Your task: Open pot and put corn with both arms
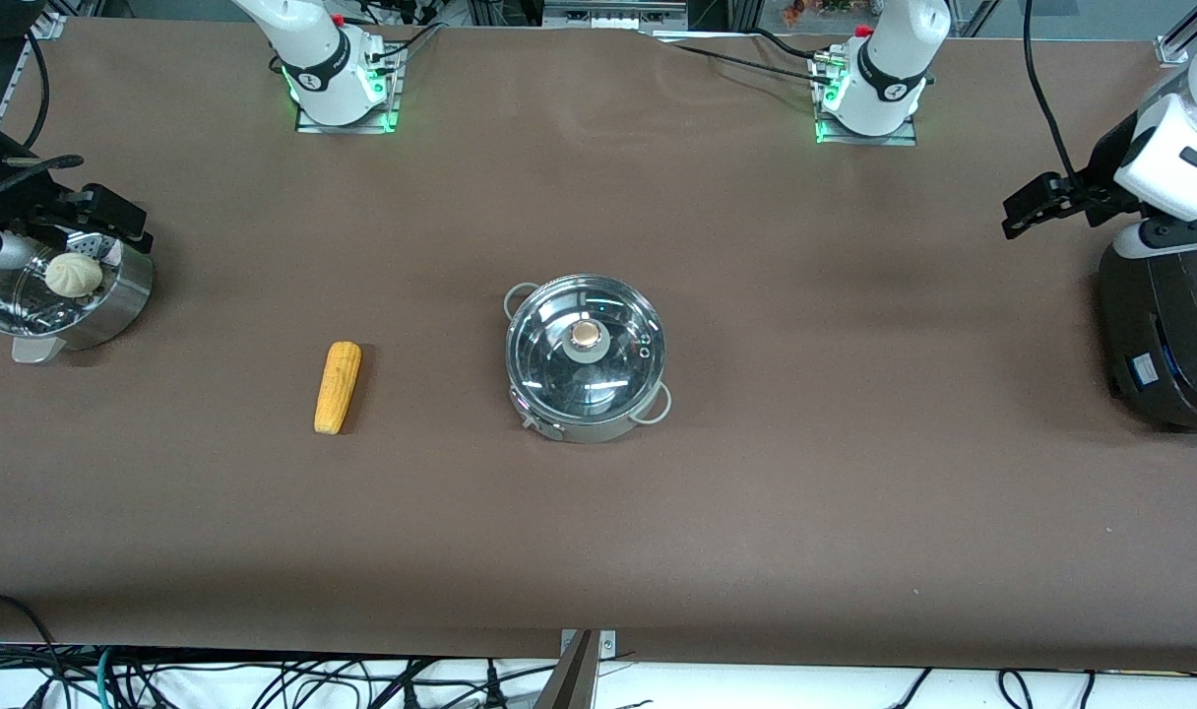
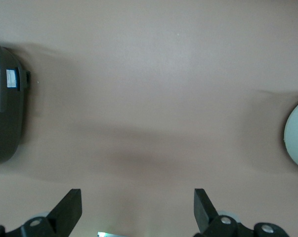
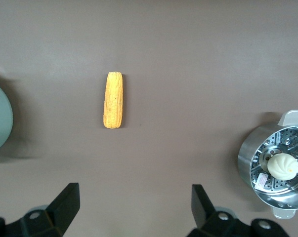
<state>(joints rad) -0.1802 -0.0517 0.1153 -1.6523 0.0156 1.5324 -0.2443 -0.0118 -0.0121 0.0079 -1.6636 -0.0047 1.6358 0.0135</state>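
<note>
While both arms wait raised at the frame's edges, the pot [image 1: 586,357] sits lidded at centre frame and the corn [image 1: 338,387] lies beside it toward the right arm's end of the tabletop [image 1: 756,512].

Left gripper [image 2: 137,207] and right gripper [image 3: 135,205] each show jaws spread wide and empty. The glass lid [image 1: 584,345] looks smooth and breakable, so its tan knob [image 1: 586,335] seems the only sure hold; the corn looks light, stiff and ridged, best pinched across its middle. Only the right wrist view shows the corn well ahead of its jaws, with the steamer basket [image 3: 277,165] and bun [image 3: 282,166] seen from above; the left wrist view shows bare tabletop, the black cooker [image 2: 5,103] and just a sliver of pot.
</note>
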